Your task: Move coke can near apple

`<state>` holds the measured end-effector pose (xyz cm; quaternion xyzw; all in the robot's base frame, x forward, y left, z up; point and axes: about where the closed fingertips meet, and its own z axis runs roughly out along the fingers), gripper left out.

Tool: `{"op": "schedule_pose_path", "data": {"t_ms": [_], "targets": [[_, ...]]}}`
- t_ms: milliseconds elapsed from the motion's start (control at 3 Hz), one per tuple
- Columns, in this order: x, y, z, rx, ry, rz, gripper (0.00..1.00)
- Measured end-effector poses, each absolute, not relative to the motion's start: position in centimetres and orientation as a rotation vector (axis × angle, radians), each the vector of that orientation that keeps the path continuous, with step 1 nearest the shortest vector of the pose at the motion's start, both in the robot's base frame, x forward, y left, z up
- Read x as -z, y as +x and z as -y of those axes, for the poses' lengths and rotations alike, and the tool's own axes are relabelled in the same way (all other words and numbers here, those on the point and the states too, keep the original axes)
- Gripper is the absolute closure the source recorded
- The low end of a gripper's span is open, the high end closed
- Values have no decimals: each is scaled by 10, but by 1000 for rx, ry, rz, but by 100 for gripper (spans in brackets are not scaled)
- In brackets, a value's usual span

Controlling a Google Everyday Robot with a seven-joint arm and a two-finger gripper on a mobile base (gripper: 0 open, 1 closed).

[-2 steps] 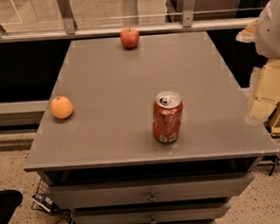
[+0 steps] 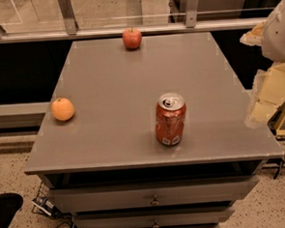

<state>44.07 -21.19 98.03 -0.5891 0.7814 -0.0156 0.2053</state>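
The coke can (image 2: 170, 119), red with a silver top and a white patch near its base, stands upright on the grey table (image 2: 111, 79), right of centre and near the front edge. The apple (image 2: 132, 38), small and red with a short stem, sits at the table's far edge, far behind the can. My gripper (image 2: 266, 95) is a cream-coloured shape off the table's right edge, to the right of the can and apart from it, below the white arm body (image 2: 278, 30). It holds nothing that I can see.
A round orange fruit (image 2: 63, 109) sits near the table's left edge. Drawers with small knobs (image 2: 154, 200) run under the table front. A metal rail and glass panel (image 2: 127, 25) stand behind the table. Cables (image 2: 46, 206) lie on the speckled floor at the lower left.
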Motion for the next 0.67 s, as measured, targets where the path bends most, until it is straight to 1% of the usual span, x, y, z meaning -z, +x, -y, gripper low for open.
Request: {"op": "schedule_pose_path", "data": {"t_ms": [667], "targets": [[-943, 456, 217, -230, -1404, -1980, 0]]}}
